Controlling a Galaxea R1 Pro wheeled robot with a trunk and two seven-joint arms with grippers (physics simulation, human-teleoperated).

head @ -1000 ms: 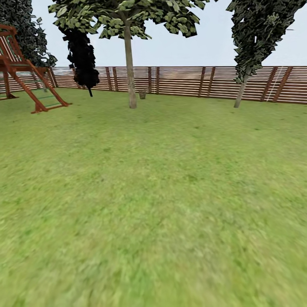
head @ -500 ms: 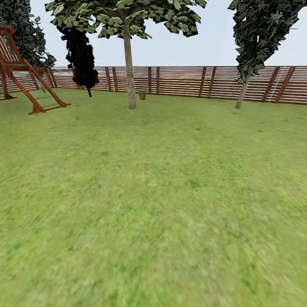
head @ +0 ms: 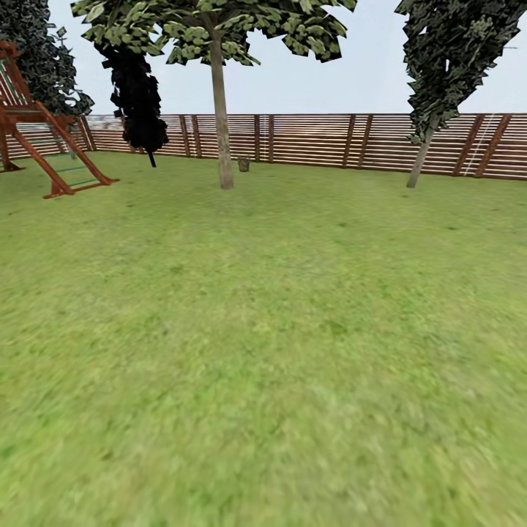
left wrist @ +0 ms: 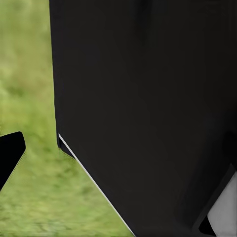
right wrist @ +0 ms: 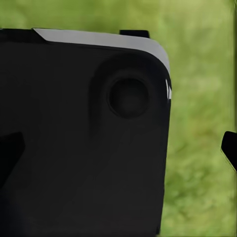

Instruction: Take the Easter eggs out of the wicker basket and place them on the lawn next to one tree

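Lawn [head: 263, 351] stretches before us to the tree [head: 222, 110], wicker basket [head: 244, 164] just beside it; our fingers' state we cannot tell.

Dark robot body [left wrist: 148, 108] fronts both wrist cameras.

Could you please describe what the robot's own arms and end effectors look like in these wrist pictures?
Little can be told. In the left wrist view a large matte black flat-sided panel with a thin pale edge line stands before the lawn; a black pointed tip shows at the edge. In the right wrist view a black rounded-corner housing has a grey bevelled top edge and a round recess. No cables show.
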